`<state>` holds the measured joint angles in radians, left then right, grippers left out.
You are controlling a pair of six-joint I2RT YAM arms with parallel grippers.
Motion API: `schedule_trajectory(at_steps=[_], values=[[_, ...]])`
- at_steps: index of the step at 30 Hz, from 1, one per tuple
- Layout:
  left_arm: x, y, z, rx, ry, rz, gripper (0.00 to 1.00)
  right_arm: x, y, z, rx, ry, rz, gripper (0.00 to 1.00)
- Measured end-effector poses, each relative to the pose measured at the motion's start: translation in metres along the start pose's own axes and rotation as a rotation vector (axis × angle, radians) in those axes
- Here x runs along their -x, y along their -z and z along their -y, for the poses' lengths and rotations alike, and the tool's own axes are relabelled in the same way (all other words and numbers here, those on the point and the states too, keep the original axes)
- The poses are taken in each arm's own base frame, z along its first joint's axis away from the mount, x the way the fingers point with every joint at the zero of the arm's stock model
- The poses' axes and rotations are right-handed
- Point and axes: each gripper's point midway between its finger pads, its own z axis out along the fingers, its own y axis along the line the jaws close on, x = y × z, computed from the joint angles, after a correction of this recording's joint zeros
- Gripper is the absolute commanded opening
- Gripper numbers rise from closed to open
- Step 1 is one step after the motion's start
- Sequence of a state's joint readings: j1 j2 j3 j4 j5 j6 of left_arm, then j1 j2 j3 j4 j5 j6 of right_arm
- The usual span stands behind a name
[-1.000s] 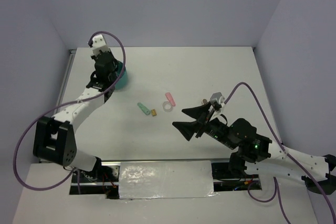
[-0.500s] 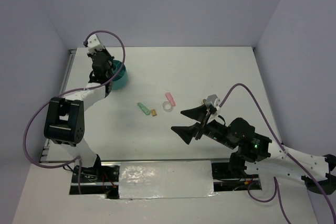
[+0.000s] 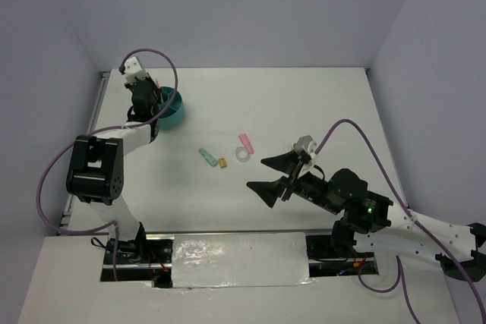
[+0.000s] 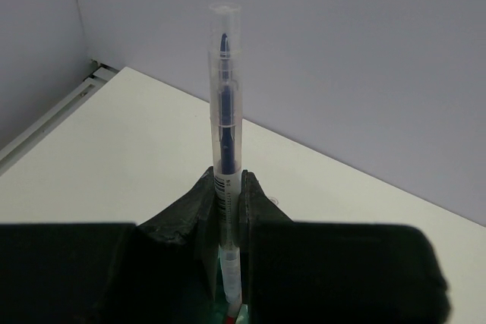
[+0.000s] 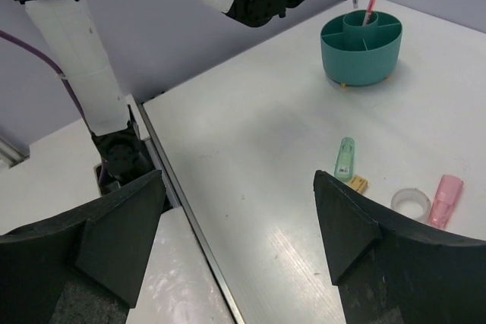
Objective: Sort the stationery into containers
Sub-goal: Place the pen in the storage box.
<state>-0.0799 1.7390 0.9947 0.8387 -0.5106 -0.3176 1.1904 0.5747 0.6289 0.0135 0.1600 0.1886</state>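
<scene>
From above, a round teal plastic organizer [image 3: 174, 116] is seen under the left gripper [image 3: 152, 102]; a mint-green highlighter [image 3: 206, 157] lies mid-table. At the left wrist, a clear-barrelled pen [image 4: 225, 111] is pinched upright. At the right wrist, the right gripper [image 5: 237, 180] is seen with its black wedge fingers spread wide.

Fixed overhead camera surveys the whole desk [image 3: 304, 104]; right wrist looks across it, sharing the teal organizer [image 5: 361, 55]; left wrist, close-up, faces the back wall [image 4: 342, 51].

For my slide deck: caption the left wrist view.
Left gripper shut on a clear plastic pen with dark blue insert, white tabletop beyond.
</scene>
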Motion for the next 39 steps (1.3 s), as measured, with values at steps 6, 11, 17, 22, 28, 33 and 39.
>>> schedule_trajectory(at_steps=[6,11,17,22,28,33,39], values=[[-0.015,-0.001,0.003,-0.019,0.013,-0.032,0.02,-0.002,0.000,0.001,-0.002,0.002,-0.009,0.86],[-0.024,0.001,0.002,-0.023,0.008,-0.051,0.10,-0.002,0.001,0.002,-0.007,0.002,-0.007,0.86],[-0.036,0.001,-0.001,-0.020,0.002,-0.074,0.21,0.001,0.003,0.003,-0.008,0.002,0.001,0.86],[-0.046,0.002,0.000,-0.020,0.005,-0.092,0.31,0.003,0.004,0.004,-0.015,0.004,0.009,0.86],[-0.054,0.008,0.003,-0.020,0.003,-0.107,0.73,0.005,0.007,0.006,-0.019,0.004,0.014,0.86],[-0.051,0.018,0.010,-0.025,0.005,-0.114,0.81,0.003,0.007,0.007,-0.023,0.006,0.007,0.86],[-0.009,0.034,0.014,0.011,0.083,-0.064,0.85,0.001,0.005,0.013,-0.049,0.007,-0.001,0.86]])
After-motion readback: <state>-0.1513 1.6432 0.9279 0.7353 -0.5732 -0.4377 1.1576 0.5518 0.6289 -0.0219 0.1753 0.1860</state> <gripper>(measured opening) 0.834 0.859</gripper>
